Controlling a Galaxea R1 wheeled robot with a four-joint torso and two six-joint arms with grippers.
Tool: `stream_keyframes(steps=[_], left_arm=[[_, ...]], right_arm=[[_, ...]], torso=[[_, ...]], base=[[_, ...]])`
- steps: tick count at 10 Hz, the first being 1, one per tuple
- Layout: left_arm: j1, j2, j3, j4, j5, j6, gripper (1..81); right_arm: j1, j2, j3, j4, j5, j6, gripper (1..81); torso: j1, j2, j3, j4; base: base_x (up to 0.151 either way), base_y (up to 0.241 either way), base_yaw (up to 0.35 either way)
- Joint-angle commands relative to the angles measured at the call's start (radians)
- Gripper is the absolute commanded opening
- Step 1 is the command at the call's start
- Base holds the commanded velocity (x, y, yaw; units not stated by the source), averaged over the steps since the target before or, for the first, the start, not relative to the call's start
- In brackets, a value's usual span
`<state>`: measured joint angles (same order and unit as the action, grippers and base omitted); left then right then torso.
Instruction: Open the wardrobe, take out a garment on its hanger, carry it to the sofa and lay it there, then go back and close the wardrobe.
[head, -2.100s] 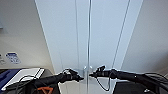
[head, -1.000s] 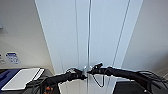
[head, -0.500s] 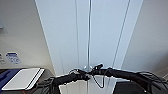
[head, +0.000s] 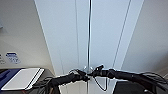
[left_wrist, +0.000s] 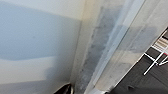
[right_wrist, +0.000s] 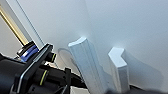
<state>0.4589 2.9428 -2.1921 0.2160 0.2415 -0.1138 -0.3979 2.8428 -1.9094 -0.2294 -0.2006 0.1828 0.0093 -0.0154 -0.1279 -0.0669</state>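
The white wardrobe (head: 65, 37) stands right in front of me with both tall doors shut along the middle seam. Two small white vertical handles (right_wrist: 87, 65) flank that seam. My left gripper (head: 83, 76) reaches in low, just left of the seam by the handles. My right gripper (head: 97, 71) is at the same height just right of it, close to the right handle (right_wrist: 119, 67). The two grippers almost meet. The garment and its hanger are hidden behind the doors.
Plain walls lie on both sides of the wardrobe. A white flat board (head: 22, 78) rests on a dark surface at the lower left, under a blue label (head: 12, 57) on the wall. Dark floor and white frame legs (left_wrist: 155, 62) lie beside the wardrobe.
My left gripper has crept right toward the seam, narrowing the gap to the right gripper. The right gripper has hardly moved. The doors stay shut.
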Motion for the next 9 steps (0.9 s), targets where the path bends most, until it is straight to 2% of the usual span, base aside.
stream_keyframes(steps=[1,5,9], left_arm=[[-0.151,-0.025,0.369,-0.006,-0.096,0.002,81.1],[-0.027,-0.167,0.708,0.068,-0.088,0.005,81.1],[0.068,-0.417,1.039,0.106,-0.097,0.005,81.1]], right_arm=[[0.066,0.054,0.216,0.024,0.012,0.03,81.1],[-0.023,-0.006,0.401,0.018,0.02,0.029,81.1],[-0.094,-0.119,0.599,0.015,0.049,0.023,81.1]], torso=[[0.0,0.0,0.0,0.0],[0.002,0.001,0.0,0.0],[0.003,0.001,0.0,0.0]], base=[[0.0,0.0,0.0],[0.0,0.0,0.0],[0.0,0.0,0.0]])
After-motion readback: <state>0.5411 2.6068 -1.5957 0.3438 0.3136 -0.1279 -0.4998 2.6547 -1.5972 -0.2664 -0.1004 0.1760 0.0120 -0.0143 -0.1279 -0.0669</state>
